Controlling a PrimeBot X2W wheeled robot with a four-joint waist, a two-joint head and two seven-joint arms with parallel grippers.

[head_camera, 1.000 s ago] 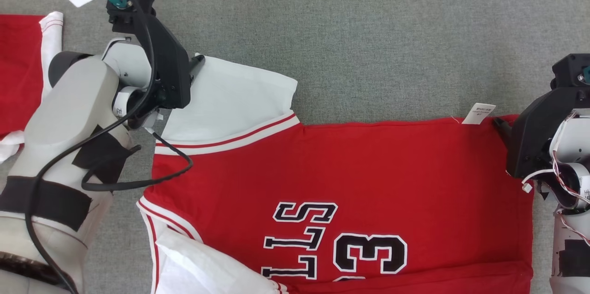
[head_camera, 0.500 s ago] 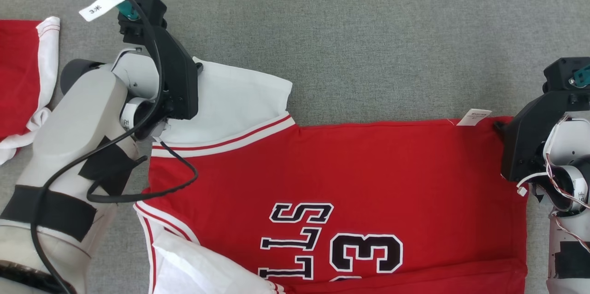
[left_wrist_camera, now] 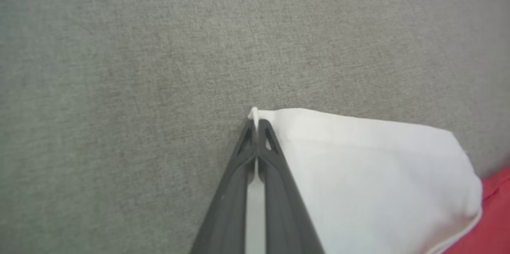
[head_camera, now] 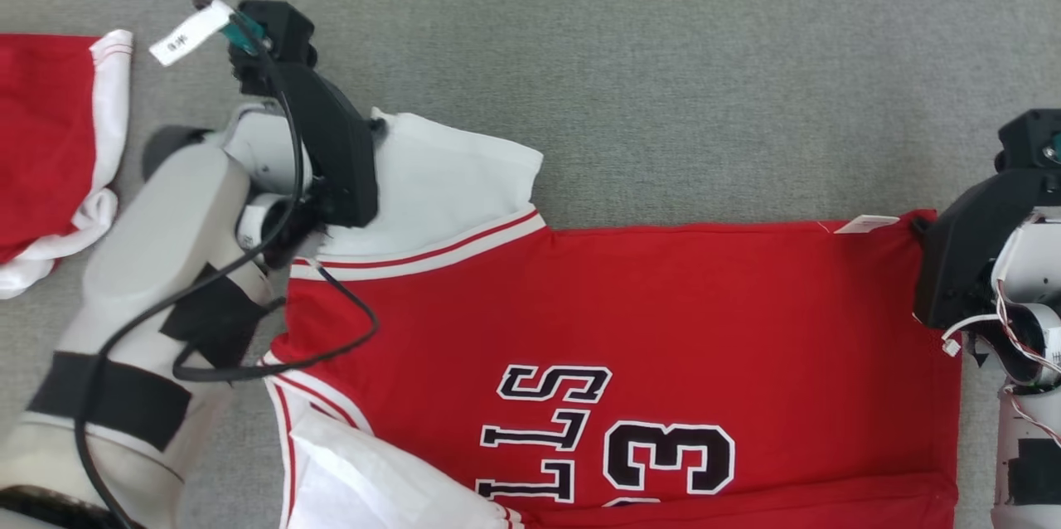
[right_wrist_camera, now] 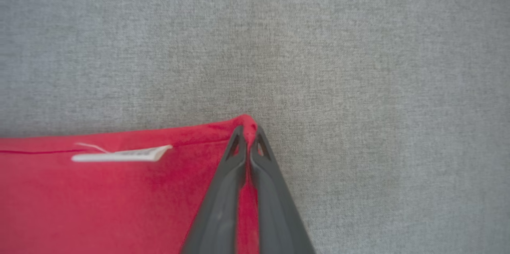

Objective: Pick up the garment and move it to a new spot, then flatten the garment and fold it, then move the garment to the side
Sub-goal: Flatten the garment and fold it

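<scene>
Both jaws closed on cloth: left gripper (left_wrist_camera: 255, 123) pinches white sleeve (left_wrist_camera: 358, 174) corner, right gripper (right_wrist_camera: 247, 131) pinches jersey (head_camera: 663, 305) hem corner, likely to fold far edge over.

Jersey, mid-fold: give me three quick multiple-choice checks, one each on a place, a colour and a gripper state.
1. The left gripper pinches: A) the white sleeve at its corner B) the printed number C) nothing.
2. The jersey body is: A) blue B) red C) green.
3. The right gripper is: A) wide open B) shut on the jersey's red corner C) shut on nothing.

A: the left wrist view shows it closed on white cloth. B: the head view shows red fabric. B: the right wrist view shows red cloth pinched.
</scene>
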